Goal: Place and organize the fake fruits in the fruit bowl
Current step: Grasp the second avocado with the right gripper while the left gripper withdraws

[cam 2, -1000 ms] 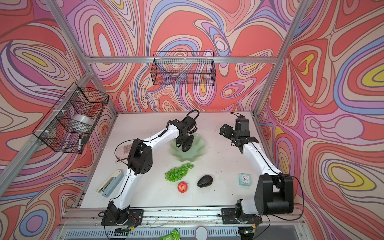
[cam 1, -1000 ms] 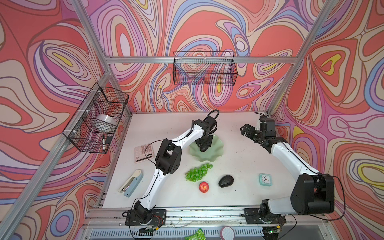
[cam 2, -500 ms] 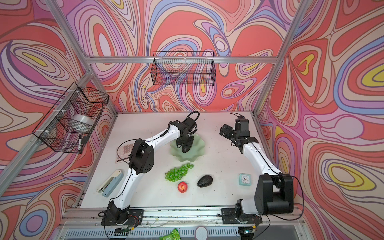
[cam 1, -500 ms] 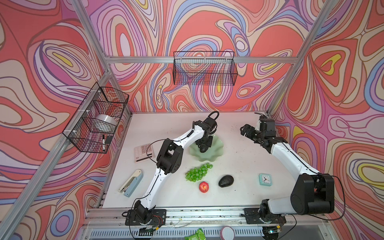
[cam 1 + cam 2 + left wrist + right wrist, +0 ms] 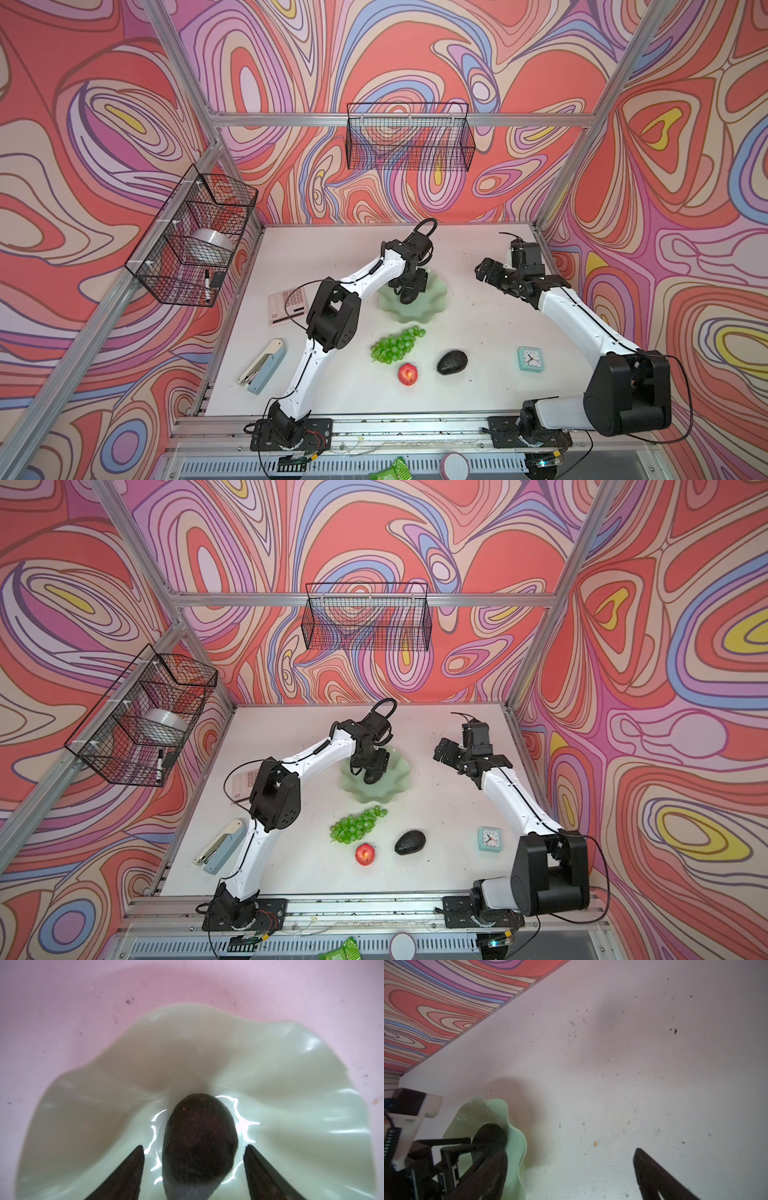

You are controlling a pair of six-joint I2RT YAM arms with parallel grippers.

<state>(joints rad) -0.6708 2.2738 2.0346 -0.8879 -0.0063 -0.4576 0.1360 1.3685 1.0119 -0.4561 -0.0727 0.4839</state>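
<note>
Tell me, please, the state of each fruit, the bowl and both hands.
fruit bowl: upright, one fruit inside.
avocado in bowl: resting, ungripped.
second avocado: on table, outside bowl.
apple: on table.
grapes: on table.
left hand: open, around the bowl's avocado.
right hand: open, empty.

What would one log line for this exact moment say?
left gripper: open, straddling avocado in fruit bowl | right gripper: open, empty | on table: grapes, apple, second avocado

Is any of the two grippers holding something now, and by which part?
Nothing is held. The left gripper stands open around the dark avocado lying in the pale green wavy bowl; the right gripper is open and empty.
</note>
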